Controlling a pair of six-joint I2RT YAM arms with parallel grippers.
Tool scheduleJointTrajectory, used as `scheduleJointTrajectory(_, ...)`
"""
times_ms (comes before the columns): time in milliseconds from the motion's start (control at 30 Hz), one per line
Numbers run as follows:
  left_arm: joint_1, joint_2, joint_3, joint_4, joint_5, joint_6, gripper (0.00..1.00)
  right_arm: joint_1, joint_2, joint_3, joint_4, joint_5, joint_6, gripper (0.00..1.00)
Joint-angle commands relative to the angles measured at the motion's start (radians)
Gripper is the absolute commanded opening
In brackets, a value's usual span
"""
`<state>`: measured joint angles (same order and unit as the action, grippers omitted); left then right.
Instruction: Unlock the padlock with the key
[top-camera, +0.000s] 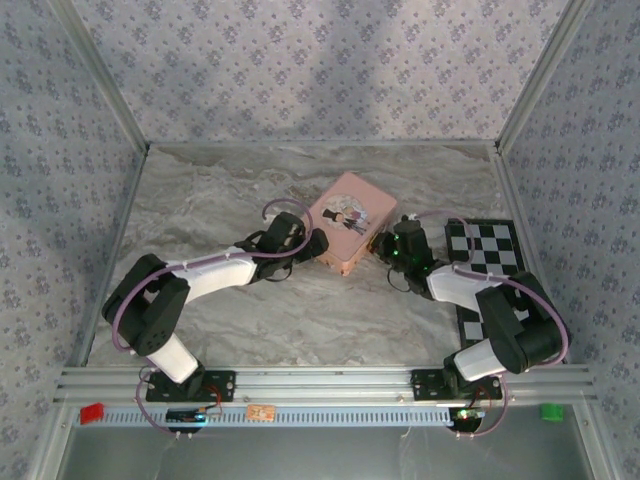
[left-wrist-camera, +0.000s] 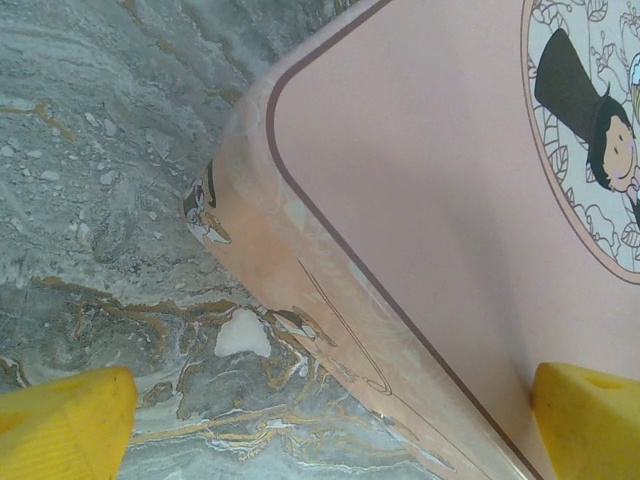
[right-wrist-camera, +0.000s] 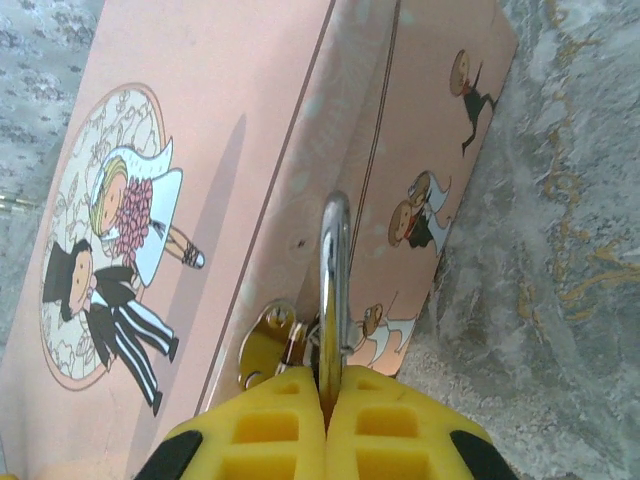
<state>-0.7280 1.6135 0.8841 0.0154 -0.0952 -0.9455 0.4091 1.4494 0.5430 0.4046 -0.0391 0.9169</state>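
Observation:
The pink illustrated tin (top-camera: 345, 220) lies mid-table between both arms. My right gripper (right-wrist-camera: 325, 385) is shut on the padlock at the tin's right side. The padlock's silvery shackle (right-wrist-camera: 333, 270) rises from between the yellow fingers and passes by the tin's gold hasp (right-wrist-camera: 268, 345). The brass body is hidden inside the grip. My left gripper (left-wrist-camera: 335, 430) is open. Its yellow fingertips (left-wrist-camera: 60, 425) stand wide apart, one over the marble and one over the lid, astride the tin's (left-wrist-camera: 420, 200) short edge. From above, the left gripper (top-camera: 318, 243) meets the tin's left side and the right gripper (top-camera: 385, 243) its right. The key is out of view.
A black-and-white checkerboard (top-camera: 485, 250) lies at the right, partly under the right arm. Patterned walls close in the marble table (top-camera: 220, 200) on three sides. An aluminium rail (top-camera: 320, 380) runs along the near edge.

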Motion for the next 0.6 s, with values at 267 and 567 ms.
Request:
scheduleJointTrajectory(267, 0.006, 0.036, -0.014, -0.126, -0.048, 0.007, 1.0, -0.073, -0.032, 0.107, -0.217, 0.015, -0.127, 0.0)
scheduleJointTrajectory(567, 0.006, 0.043, -0.012, -0.126, -0.044, 0.005, 1.0, -0.091, -0.038, 0.088, -0.142, -0.012, -0.177, 0.0)
